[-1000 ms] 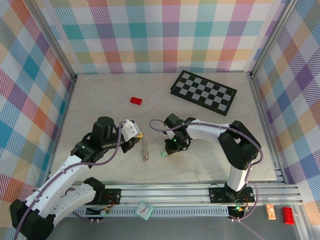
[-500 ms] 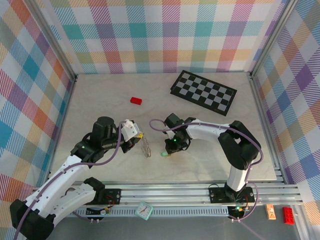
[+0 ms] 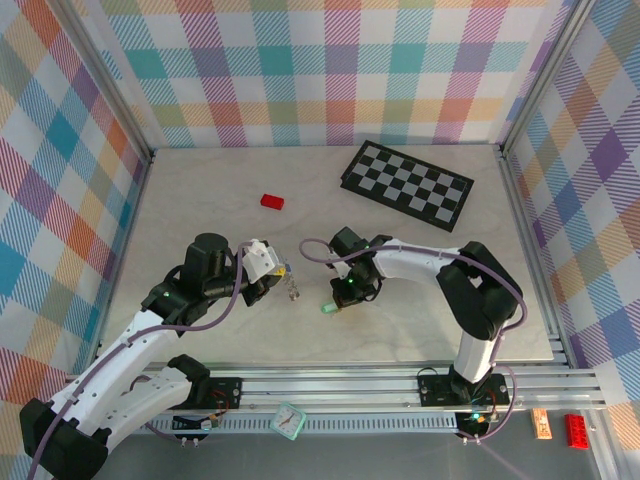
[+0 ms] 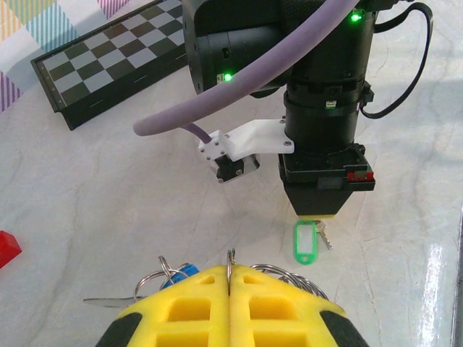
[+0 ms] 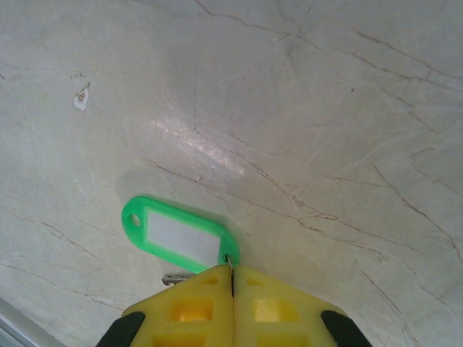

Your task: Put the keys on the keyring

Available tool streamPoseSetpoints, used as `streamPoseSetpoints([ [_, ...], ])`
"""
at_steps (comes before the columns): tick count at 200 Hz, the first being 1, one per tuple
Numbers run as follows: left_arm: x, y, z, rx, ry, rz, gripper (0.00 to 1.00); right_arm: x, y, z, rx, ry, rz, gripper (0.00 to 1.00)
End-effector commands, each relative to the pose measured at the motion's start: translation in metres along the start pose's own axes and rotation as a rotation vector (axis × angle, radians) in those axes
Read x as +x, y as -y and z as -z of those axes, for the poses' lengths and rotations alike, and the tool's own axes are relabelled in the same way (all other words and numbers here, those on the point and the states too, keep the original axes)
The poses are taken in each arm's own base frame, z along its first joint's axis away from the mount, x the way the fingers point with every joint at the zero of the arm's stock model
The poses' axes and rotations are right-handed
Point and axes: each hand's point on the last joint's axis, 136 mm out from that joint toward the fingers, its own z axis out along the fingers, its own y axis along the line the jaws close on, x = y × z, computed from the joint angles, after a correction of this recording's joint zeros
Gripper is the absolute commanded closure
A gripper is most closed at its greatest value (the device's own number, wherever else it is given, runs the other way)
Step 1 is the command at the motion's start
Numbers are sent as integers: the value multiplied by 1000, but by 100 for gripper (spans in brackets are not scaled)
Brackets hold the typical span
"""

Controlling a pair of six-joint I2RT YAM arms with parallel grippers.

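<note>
While lying on the table (image 5: 325, 108), pinched at its metal end by closed right fingers (image 5: 282, 312): green key (image 5: 173, 235), likely light, stiff, slippery. Floppy keyring (image 3: 293, 291) nipped between left fingers (image 4: 282, 312).

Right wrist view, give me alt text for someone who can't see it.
Closed yellow fingers pinch the end of a green key tag with a white label, lying flat on a pale marbled table.
</note>
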Motion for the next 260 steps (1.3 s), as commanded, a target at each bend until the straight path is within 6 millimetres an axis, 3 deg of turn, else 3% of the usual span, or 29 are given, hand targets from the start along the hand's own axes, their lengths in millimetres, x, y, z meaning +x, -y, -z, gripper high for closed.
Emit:
streamPoseSetpoints([
  [1, -3, 3, 2, 11, 11, -16, 100, -3, 0, 20, 0, 86, 32, 100],
  [52, -7, 11, -1, 71, 19, 13, 100, -17, -46, 94, -177, 486, 344, 100],
  [124, -16, 26, -10, 194, 34, 76, 100, -11, -83, 156, -271, 743, 603, 100],
  [147, -18, 31, -13, 220, 44, 83, 100, -2, -97, 166, -285, 785, 730, 100],
  [206, -28, 40, -17, 288, 71, 136, 100, 2, -113, 176, -70, 906, 1110, 100],
  [244, -24, 46, -19, 308, 72, 116, 100, 18, -134, 167, -237, 754, 1152, 100],
  [260, -23, 46, -19, 303, 73, 87, 100, 14, -138, 165, -270, 714, 1104, 100],
])
